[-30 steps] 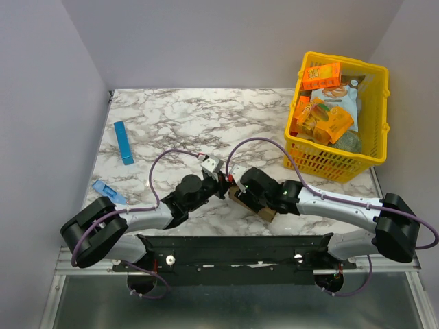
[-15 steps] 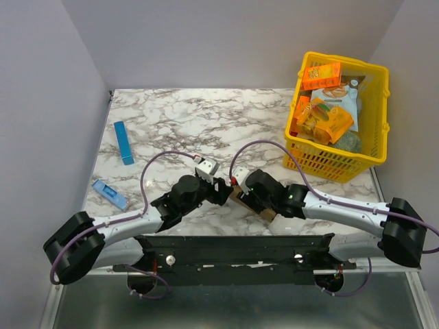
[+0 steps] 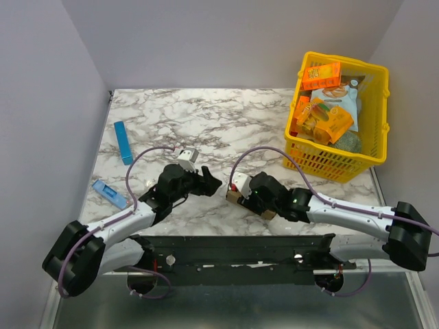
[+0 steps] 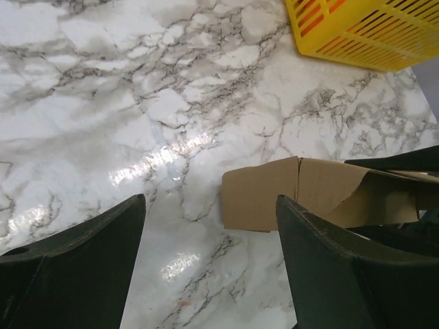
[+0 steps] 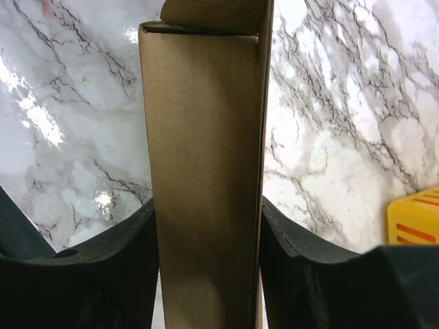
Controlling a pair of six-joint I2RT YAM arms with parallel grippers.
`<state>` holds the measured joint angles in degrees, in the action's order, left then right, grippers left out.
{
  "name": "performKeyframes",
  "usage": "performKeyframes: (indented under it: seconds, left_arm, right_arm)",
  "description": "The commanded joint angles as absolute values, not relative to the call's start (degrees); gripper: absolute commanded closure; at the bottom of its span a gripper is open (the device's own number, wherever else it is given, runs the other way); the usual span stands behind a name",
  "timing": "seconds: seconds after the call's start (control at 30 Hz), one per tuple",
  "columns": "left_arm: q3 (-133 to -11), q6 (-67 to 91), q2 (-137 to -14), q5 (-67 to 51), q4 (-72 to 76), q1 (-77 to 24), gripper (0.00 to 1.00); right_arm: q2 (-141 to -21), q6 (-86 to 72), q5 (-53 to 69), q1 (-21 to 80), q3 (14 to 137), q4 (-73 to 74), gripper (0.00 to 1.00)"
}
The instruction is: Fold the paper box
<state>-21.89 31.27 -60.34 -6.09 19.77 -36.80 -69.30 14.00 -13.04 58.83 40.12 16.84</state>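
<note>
From above, your left gripper (image 3: pixel 208 182) stands spread and clear of the paper box (image 3: pixel 232 196). The paper box lies just past its fingertips, inside the right gripper (image 3: pixel 240 193). Through the left wrist, your two fingers (image 4: pixel 82 274) are wide apart, and the paper box's end flap lies ahead, nearer the right finger. Through the right wrist, both fingers (image 5: pixel 110 274) press the paper box's sides, clamped on it.

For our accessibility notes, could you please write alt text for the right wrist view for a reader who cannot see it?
The right tool grips the paper box, a plain brown carton running up the frame between its dark fingers. Beneath is a white marble table, with a corner of a yellow basket at the lower right.
</note>
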Motion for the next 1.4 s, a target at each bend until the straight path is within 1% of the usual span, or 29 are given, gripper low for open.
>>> performKeyframes:
  seconds: [0.0, 0.37, 0.57, 1.0, 1.37]
  left_arm:
    - [-21.9, 35.9, -64.9, -15.6, 23.5, -34.8, 0.14]
    - [-22.6, 36.6, -67.4, -17.3, 25.8, -34.8, 0.15]
    - [-23.0, 37.2, -68.2, -16.8, 23.2, -34.8, 0.16]
    - [-22.5, 38.0, -70.6, -17.9, 25.8, -35.2, 0.17]
    - [-23.6, 39.5, -70.9, -19.2, 26.9, -37.1, 0.2]
  right_arm:
    - [-70.2, 18.4, -11.0, 59.0, 37.5, 15.4, 0.63]
    - [-74.4, 18.1, -10.1, 59.0, 39.0, 15.2, 0.63]
    - [-74.3, 18.1, -10.1, 59.1, 38.6, 14.6, 0.64]
    - [-74.3, 18.0, -10.0, 59.0, 38.3, 13.7, 0.64]
    - [-74.5, 17.8, -10.4, 59.0, 38.1, 13.7, 0.64]
